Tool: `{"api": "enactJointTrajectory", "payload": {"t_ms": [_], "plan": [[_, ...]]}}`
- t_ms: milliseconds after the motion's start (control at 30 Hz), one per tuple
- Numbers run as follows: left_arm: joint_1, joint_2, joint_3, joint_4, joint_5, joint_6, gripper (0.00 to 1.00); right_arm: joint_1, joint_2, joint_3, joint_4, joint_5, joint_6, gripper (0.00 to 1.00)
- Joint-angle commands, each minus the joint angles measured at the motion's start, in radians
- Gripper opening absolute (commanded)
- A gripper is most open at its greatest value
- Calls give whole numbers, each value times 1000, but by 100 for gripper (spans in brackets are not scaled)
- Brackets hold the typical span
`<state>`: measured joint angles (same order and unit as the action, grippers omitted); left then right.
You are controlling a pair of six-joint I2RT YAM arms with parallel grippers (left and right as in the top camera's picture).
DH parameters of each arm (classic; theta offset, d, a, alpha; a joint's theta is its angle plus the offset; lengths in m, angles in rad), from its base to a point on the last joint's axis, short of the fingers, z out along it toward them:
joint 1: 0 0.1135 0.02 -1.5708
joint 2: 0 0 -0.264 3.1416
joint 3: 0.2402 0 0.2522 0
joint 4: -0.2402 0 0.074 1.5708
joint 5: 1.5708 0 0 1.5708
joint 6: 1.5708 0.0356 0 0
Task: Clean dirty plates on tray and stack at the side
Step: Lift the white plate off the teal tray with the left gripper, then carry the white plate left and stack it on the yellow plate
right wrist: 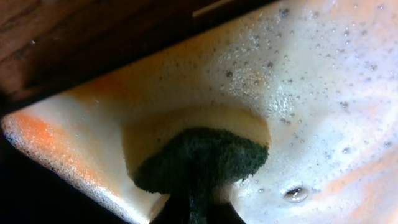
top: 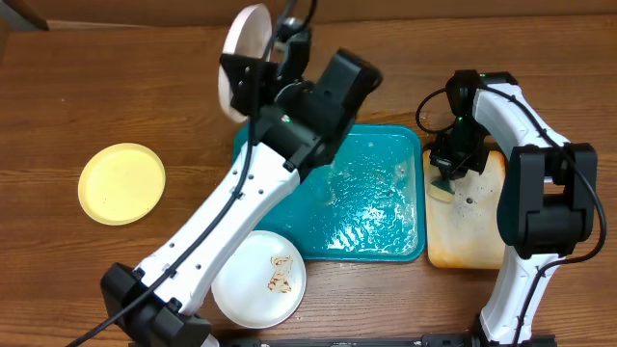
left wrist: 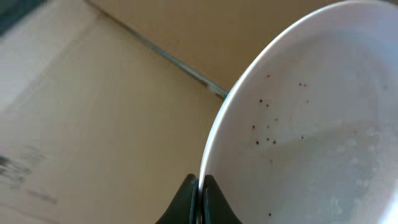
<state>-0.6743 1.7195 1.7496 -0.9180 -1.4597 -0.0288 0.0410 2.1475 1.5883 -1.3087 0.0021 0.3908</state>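
Observation:
My left gripper (top: 253, 60) holds a white plate (top: 245, 40) on edge, raised above the back of the teal tray (top: 381, 207). In the left wrist view the jaws (left wrist: 200, 183) are shut on the plate's rim, and the plate's face (left wrist: 311, 124) is wet with a few dark specks. A pale yellow plate (top: 121, 183) lies at the left. A second white plate (top: 258, 280), smeared brown, lies at the front. My right gripper (top: 445, 175) is shut on a green and yellow sponge (right wrist: 199, 155), which presses into foam.
A smaller tray (top: 477, 226) with orange-stained cream foam sits right of the teal tray, and the sponge rests inside it. The left arm (top: 241, 212) crosses over the teal tray's left side. Bare wooden table (top: 116, 87) lies at the back left.

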Motion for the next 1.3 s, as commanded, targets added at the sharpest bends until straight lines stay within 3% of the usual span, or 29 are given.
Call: {"api": "enactJointTrajectory", "payload": {"t_ms": [0, 800, 867, 1267], "plan": [[-45, 2, 20, 129, -104, 314, 4, 2, -25, -3, 3, -24, -5, 4], [-108, 10, 19, 129, -97, 337, 4, 2, -25, -3, 8, -32, -5, 4], [-111, 15, 18, 126, -105, 388, 4, 2, -25, -3, 7, -34, -6, 4], [-177, 37, 11, 163, -97, 362, 4, 2, -25, -3, 6, -65, -27, 4]]}}
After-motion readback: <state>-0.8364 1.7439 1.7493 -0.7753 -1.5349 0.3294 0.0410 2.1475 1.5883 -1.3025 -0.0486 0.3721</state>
